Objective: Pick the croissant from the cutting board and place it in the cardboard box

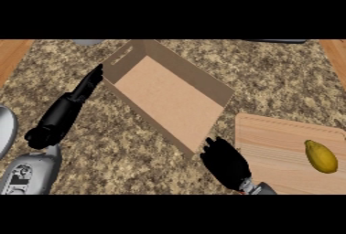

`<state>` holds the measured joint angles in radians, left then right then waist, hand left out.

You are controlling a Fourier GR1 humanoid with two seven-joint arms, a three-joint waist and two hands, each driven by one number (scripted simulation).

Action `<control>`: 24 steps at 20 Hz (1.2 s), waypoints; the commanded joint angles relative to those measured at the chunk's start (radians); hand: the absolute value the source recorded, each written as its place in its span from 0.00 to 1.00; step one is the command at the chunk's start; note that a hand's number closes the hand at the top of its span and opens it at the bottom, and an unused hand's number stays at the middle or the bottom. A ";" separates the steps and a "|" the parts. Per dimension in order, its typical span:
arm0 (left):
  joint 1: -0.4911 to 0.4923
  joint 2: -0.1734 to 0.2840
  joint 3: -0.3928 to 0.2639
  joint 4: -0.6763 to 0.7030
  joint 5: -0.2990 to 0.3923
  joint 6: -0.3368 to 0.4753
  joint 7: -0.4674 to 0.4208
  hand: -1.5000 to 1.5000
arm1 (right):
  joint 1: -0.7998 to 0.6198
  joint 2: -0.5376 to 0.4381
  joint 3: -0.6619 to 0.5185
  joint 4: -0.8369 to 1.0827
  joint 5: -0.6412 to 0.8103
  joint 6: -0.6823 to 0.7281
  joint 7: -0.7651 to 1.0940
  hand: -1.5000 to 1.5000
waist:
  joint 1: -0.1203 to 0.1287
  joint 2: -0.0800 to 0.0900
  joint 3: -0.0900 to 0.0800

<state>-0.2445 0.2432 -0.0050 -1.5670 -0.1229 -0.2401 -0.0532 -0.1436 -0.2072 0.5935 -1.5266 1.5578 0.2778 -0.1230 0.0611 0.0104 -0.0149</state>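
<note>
Sitting near the cutting board's (270, 137) right edge is a yellow fruit, not the croissant. Right hand (226, 162) hovers empty, fingers relaxed, beside the cardboard box (169, 91); left hand (84, 89) straight-fingered.

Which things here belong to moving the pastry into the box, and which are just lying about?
Belonging to the job:
- cardboard box
- cutting board
- right robot hand
- left robot hand

Lying about:
- yellow fruit on the board
- grey object at the counter's far edge
- pale rim at left
</note>
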 commanded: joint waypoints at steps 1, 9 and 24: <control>-0.012 -0.010 -0.019 0.001 0.004 -0.014 -0.016 0.50 | -0.029 0.197 0.080 -0.008 -0.138 0.025 0.099 1.00 | 0.055 0.021 0.021; -0.053 -0.013 -0.040 0.031 -0.006 -0.032 -0.007 0.50 | -0.279 0.206 0.221 -0.049 -0.299 -0.102 0.375 1.00 | 0.081 0.007 0.015; -0.054 -0.040 -0.058 0.055 -0.029 -0.009 -0.011 0.50 | -0.718 0.207 0.108 0.018 -0.524 -0.409 1.086 1.00 | 0.067 -0.002 0.011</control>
<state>-0.3026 0.2120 -0.0547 -1.5111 -0.1454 -0.2548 -0.0623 -0.7368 -0.0009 0.7398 -1.5763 1.0735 -0.0602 0.8017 0.1262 0.0071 -0.0029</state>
